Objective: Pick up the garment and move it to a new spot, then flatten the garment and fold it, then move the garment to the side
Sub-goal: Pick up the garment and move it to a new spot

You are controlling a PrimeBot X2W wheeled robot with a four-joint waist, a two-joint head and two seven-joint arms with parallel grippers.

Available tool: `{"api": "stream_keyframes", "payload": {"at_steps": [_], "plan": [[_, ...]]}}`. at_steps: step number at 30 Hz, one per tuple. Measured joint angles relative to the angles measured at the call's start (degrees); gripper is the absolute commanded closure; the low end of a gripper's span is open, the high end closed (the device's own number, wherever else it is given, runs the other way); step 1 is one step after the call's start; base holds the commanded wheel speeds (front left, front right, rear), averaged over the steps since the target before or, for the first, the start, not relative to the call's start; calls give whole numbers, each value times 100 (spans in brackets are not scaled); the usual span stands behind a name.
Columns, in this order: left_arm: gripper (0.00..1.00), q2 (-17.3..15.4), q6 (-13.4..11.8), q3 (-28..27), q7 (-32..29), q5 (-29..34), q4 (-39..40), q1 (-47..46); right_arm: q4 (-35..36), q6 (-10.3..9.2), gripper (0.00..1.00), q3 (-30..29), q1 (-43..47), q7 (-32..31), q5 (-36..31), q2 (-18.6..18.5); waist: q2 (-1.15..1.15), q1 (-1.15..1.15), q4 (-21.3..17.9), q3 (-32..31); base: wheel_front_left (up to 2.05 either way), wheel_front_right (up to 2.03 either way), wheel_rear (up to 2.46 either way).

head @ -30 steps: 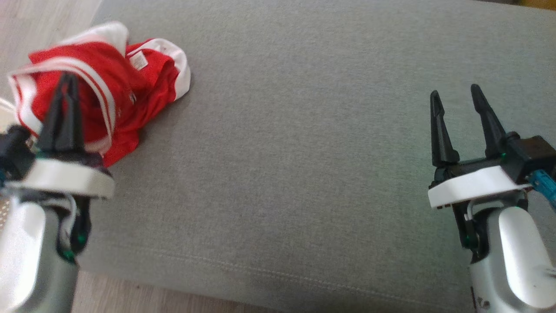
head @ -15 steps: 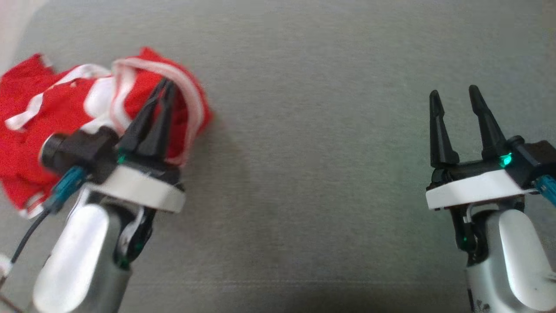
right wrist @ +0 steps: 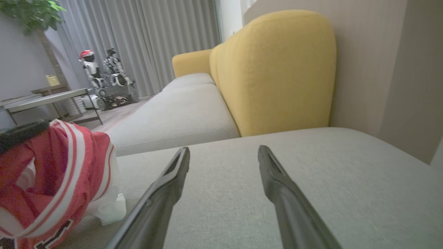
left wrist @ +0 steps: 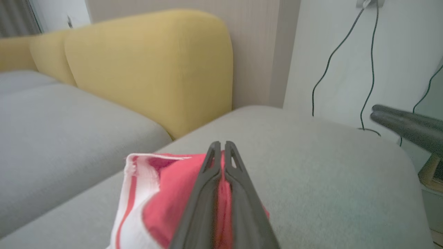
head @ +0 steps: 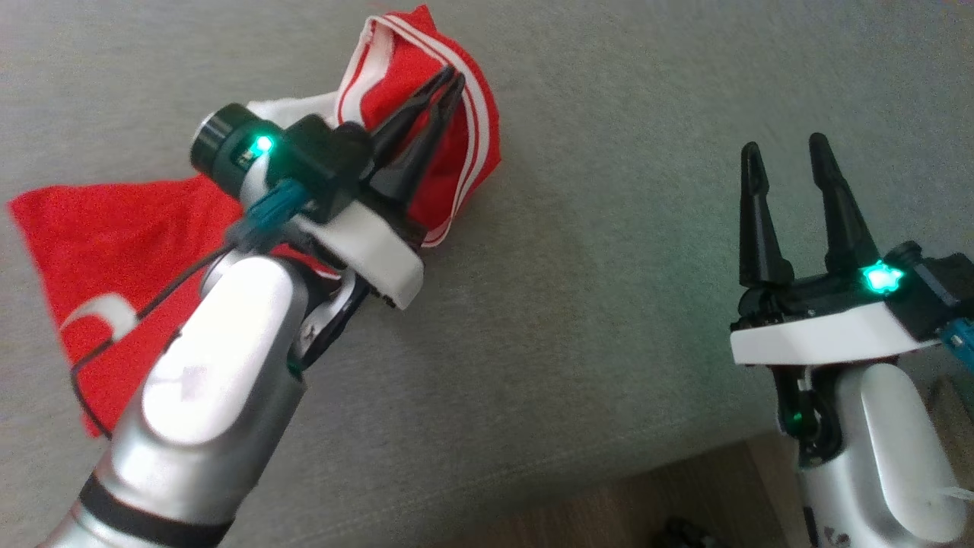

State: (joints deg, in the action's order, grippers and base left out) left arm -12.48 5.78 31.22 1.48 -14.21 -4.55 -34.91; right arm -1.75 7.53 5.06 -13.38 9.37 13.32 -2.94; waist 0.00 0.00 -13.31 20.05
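The garment (head: 84, 243) is a red jersey with white stripes, bunched on the grey sofa cushion (head: 609, 152). My left gripper (head: 449, 80) is shut on a striped fold of it, holding that fold up while the rest trails down to the left. In the left wrist view the garment (left wrist: 162, 193) bulges around the closed fingers (left wrist: 221, 155). My right gripper (head: 784, 148) stands open over bare cushion at the right, nothing between its fingers. The right wrist view has the garment (right wrist: 55, 166) at its left and the open right gripper (right wrist: 223, 152).
A yellow backrest (right wrist: 277, 69) rises behind the cushion. Beyond it lie a second grey seat (right wrist: 180, 107), a low table (right wrist: 41, 100) and small robot figures (right wrist: 104, 76) by curtains. Cables (left wrist: 346, 52) hang on the wall. Wooden floor (head: 647, 495) borders the cushion's near edge.
My left gripper has carried the garment rightward and farther out over the cushion, still shut on it. The head camera has shifted. The right gripper stays open but has moved a short way.
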Motion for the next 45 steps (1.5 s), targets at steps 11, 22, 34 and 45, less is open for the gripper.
{"api": "stream_keyframes", "payload": {"at_steps": [11,22,34,45], "plan": [[100,64,129,627,-41,-196,-1678,-357,-230,0,0,189,-188,280,260,16,0,0,-635,753,0,0,0],[0,132,-64,619,824,-424,-1486,-373,-423,0,0,2,-255,267,-14,19,0,0,-63,514,0,0,0],[0,-343,-960,-588,1232,-846,-773,662,-360,0,0,-254,-256,-169,-471,16,0,0,990,9,0,0,0],[0,-634,-1182,-1394,1282,-958,-393,1748,-371,0,0,-431,-209,-396,-705,16,0,0,1558,-427,0,0,0]]}}
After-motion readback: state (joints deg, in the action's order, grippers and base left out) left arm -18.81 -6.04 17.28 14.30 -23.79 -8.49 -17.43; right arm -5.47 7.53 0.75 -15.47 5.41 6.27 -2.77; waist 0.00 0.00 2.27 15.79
